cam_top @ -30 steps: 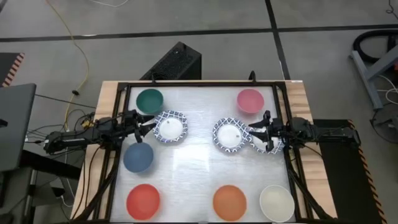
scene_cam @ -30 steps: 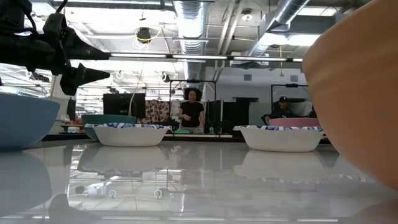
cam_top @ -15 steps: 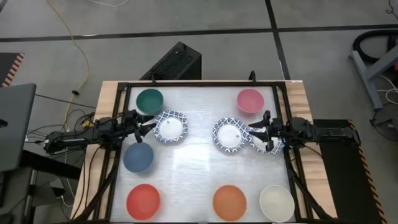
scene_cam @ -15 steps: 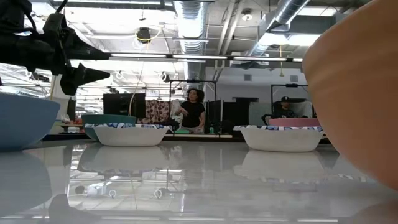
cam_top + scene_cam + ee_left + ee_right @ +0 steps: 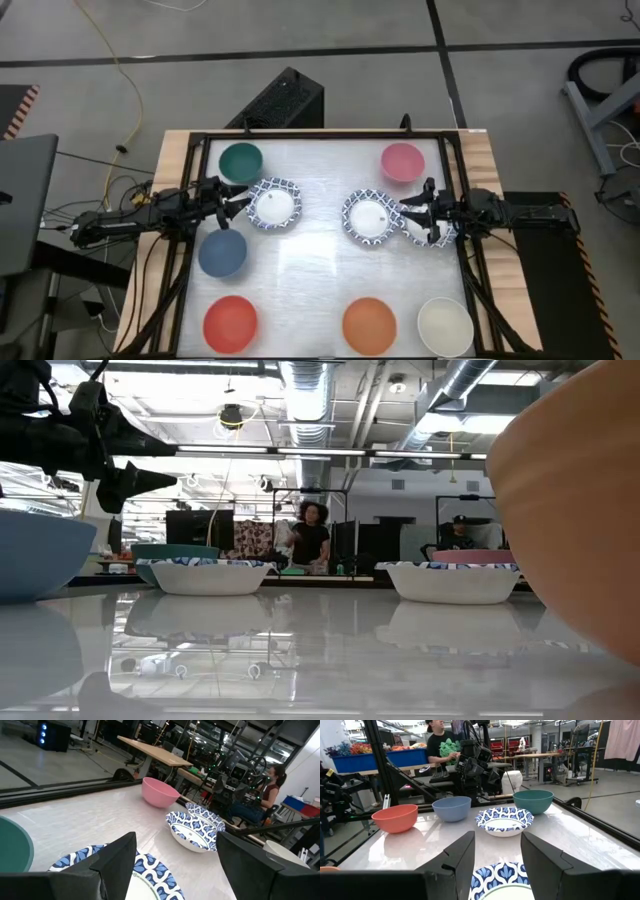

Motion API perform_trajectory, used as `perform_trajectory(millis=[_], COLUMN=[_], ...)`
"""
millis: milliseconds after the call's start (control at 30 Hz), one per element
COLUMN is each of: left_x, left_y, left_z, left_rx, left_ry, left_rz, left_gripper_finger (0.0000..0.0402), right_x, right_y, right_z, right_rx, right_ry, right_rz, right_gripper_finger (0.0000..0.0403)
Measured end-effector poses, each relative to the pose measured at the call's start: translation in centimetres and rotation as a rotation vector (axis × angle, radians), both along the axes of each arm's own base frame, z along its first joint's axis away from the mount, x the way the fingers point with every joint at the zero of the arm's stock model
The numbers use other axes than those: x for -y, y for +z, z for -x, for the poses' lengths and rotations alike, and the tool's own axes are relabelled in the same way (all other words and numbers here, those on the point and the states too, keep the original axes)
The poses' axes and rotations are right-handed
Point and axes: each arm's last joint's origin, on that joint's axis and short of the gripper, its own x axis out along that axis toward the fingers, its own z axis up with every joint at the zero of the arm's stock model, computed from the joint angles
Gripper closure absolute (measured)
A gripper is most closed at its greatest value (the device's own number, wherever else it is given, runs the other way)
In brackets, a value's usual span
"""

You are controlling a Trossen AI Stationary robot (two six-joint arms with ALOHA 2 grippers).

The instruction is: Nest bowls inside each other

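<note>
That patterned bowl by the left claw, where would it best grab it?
Probably the rim. The left patterned bowl sits upright and open with a thin flared lip, too wide to span. The open left gripper hovers at its edge nearest that arm, so dropping one finger inside and one outside there looks simplest.

Illumination is bright and even, from ceiling fixtures [image 5: 310,385]. The glossy surface [image 5: 320,650] shows glare and mirror reflections. The near orange bowl [image 5: 575,510] is defocused in the low view.
</note>
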Motion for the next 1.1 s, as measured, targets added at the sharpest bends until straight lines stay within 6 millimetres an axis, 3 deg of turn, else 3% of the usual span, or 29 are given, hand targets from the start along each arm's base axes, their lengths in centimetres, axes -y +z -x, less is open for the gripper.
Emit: perform_trajectory(millis=[600, 833, 1000, 1100], left_x=[0.00, -0.01, 0.00, -0.01], left_y=[0.00, 0.01, 0.01, 0.01], left_z=[0.00, 0.01, 0.00, 0.00], left_rx=[0.000, -0.001, -0.004, 0.009], left_ry=[0.000, 0.004, 0.002, 0.000], left_rz=[0.000, -0.005, -0.012, 0.023], left_gripper_finger=[0.0139, 0.0139, 0.0139, 0.0139], right_x=[0.18, 0.19, 0.20, 0.21], right_y=[0.05, 0.05, 0.11, 0.11], right_z=[0.02, 0.02, 0.02, 0.02], right_rx=[0.005, 0.023, 0.058, 0.065], right_ry=[-0.036, -0.031, -0.019, -0.017], right_rz=[-0.013, -0.176, -0.461, -0.526], right_gripper_finger=[0.0223, 0.0223, 0.0223, 0.0223])
